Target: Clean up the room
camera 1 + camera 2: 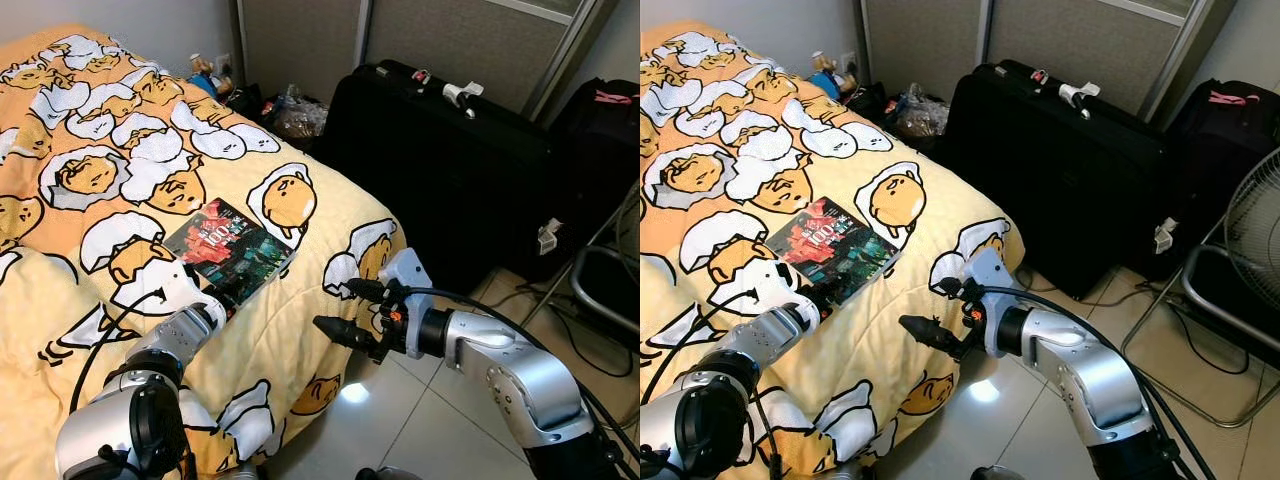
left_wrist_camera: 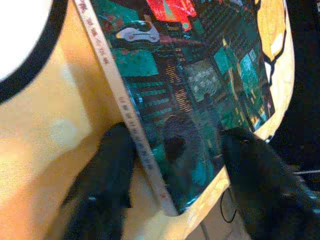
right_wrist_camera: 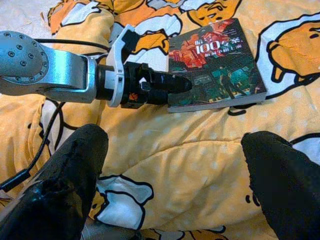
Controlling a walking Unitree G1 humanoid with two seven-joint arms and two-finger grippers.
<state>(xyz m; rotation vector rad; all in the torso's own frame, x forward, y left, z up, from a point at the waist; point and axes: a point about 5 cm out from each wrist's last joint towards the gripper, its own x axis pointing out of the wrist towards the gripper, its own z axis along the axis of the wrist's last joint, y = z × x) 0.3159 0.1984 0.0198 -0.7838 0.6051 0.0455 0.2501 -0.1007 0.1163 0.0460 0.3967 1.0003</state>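
- While a book [image 1: 230,249] with a dark teal and red cover lies flat on the yellow cartoon-egg bedspread [image 1: 110,160] near the bed's corner, the left gripper [image 3: 172,85] reaches its near edge.
- Its fingers [image 2: 107,175] stand apart, one on the quilt beside the spine, the other over the cover; whether they press the book I cannot tell.
- Right gripper [image 1: 345,312] hovers over the bed's edge, fingers spread wide, holding nothing.
- Black suitcase [image 1: 440,160] stands against the wall, close to the bed.
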